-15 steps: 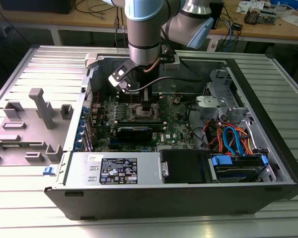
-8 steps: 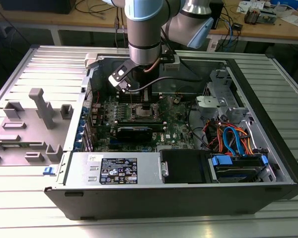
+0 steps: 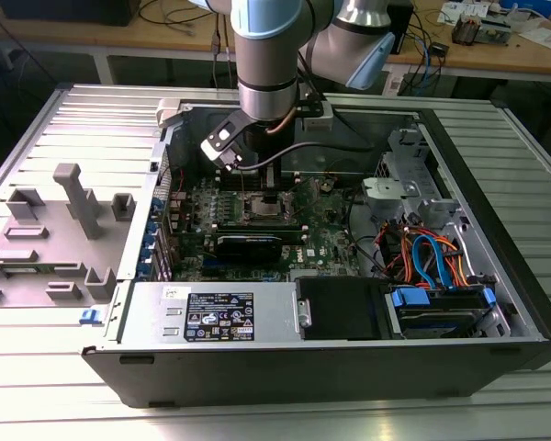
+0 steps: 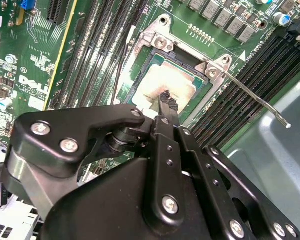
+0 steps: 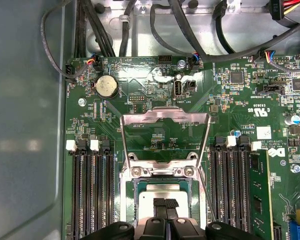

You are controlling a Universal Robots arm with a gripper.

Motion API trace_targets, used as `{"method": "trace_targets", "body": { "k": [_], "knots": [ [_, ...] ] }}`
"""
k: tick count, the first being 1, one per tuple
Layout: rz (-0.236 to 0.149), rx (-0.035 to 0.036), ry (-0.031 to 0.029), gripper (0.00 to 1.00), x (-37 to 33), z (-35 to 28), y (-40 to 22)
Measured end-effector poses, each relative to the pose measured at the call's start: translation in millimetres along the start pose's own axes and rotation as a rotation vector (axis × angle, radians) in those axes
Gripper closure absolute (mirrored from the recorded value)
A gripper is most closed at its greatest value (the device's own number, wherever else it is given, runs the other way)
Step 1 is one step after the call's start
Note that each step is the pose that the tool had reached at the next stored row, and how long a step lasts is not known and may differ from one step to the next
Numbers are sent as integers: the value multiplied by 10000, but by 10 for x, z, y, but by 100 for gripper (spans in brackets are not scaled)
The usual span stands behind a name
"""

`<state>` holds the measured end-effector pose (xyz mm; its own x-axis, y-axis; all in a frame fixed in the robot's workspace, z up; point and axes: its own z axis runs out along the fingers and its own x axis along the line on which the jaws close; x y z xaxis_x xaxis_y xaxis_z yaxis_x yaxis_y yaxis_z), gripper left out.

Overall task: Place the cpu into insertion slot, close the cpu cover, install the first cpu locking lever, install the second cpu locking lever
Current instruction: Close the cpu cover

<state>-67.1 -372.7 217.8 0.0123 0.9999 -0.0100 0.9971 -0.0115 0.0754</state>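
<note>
- The cpu (image 5: 145,197) is seen lying flat in the insertion slot (image 5: 130,195), metal top up and edges squared with the silver rim. As it is square, no long axis can be given.
- In the exterior view, a grey fixture (image 3: 73,197) is seen at the exterior view's left. The open computer case (image 3: 257,367) sits in the middle with the gripper (image 3: 268,197) reaching down into it, and blue and orange cables (image 3: 432,257) are at the right.
- The gripper is clenched, pad against pad, with nothing gripped between. Its tips are placed over the chip's middle, but contact cannot be judged.
- In the first wrist view, the cpu cover (image 5: 165,116) is shown tipped up on its hinge, with green board visible through its cut-out and a coin battery (image 5: 106,86) beyond.
- In the second wrist view, a thin lever (image 4: 255,97) is shown running out from a socket corner over the memory slots (image 4: 240,75).
</note>
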Motion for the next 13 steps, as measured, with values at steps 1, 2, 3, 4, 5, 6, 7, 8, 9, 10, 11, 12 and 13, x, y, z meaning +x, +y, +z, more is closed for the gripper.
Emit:
{"method": "trace_targets", "body": {
  "k": [1,2,3,4,5,6,7,8,9,10,11,12,13],
  "knots": [
    [0,0,-1,89,0,-1,0],
    [0,0,1,89,1,-2,1],
    [0,0,0,89,1,-6,1],
    [-1,1,-1,89,0,-10,1],
    [0,0,-1,89,0,-17,1],
    [0,0,-1,89,0,-26,2],
    [0,0,-1,89,-1,-37,3],
    [0,0,0,89,-1,-52,4],
    [0,0,-1,89,-1,-63,5],
    [0,0,0,89,-1,-80,6],
    [0,-1,1,89,-1,-96,7],
    [0,0,0,89,-1,-127,10],
    [-1,0,0,89,-2,-147,11]
  ]
}}
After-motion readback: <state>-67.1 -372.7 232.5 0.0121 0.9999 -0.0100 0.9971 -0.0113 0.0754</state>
